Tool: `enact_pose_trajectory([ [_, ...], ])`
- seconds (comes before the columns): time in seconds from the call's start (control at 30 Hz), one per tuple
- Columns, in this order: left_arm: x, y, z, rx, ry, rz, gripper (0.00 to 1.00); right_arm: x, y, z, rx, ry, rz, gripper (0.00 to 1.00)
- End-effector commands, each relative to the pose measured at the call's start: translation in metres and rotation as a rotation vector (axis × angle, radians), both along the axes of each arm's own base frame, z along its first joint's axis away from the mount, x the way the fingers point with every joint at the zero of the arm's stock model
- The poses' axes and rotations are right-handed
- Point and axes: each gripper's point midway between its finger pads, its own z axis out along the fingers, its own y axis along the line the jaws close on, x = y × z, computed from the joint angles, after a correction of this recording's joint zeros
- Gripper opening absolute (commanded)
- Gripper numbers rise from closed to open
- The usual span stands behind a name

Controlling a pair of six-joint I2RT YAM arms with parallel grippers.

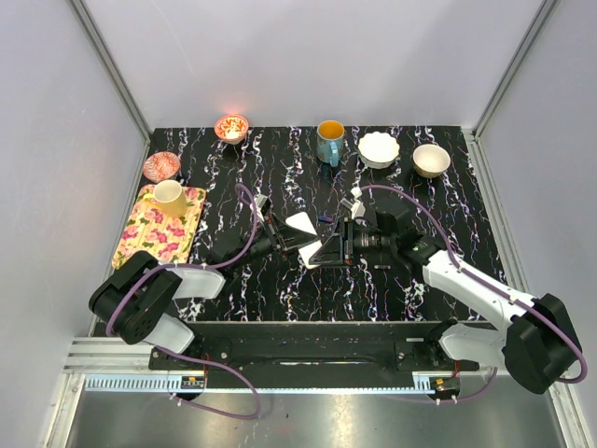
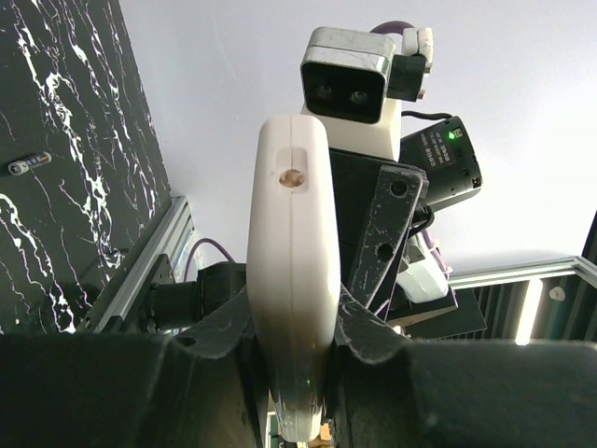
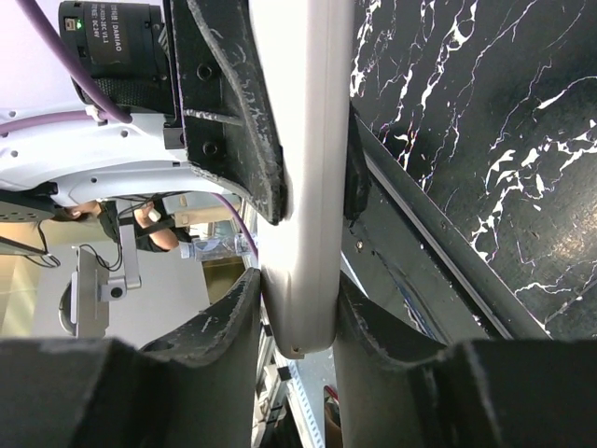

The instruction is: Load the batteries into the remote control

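The white remote control point(image 1: 306, 239) is held off the table between both grippers, edge-on to each wrist camera. My left gripper point(image 1: 287, 235) is shut on one end of it; in the left wrist view the remote point(image 2: 291, 233) sits clamped between my fingers point(image 2: 210, 331). My right gripper point(image 1: 328, 246) is shut on the other end; in the right wrist view the remote point(image 3: 303, 187) is pinched between my fingers point(image 3: 229, 313). One slim battery point(image 2: 28, 164) lies on the black marble table. The other batteries are not visible.
A flowered tray point(image 1: 140, 233) with a yellow cup point(image 1: 170, 197) is at the left. A red bowl point(image 1: 161, 166), a lit bowl point(image 1: 231, 127), a blue mug point(image 1: 329, 141) and two pale bowls point(image 1: 379, 149) point(image 1: 431, 160) line the back. A small white camera mount is on the right gripper.
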Motion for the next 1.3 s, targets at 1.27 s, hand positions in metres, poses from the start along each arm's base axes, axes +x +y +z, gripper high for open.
enact_pose_trajectory([
  [1.27,-0.1,-0.018,0.086,-0.172,-0.471,-0.233,0.0,0.06,0.006,0.015,0.058,-0.026,-0.196,0.0],
])
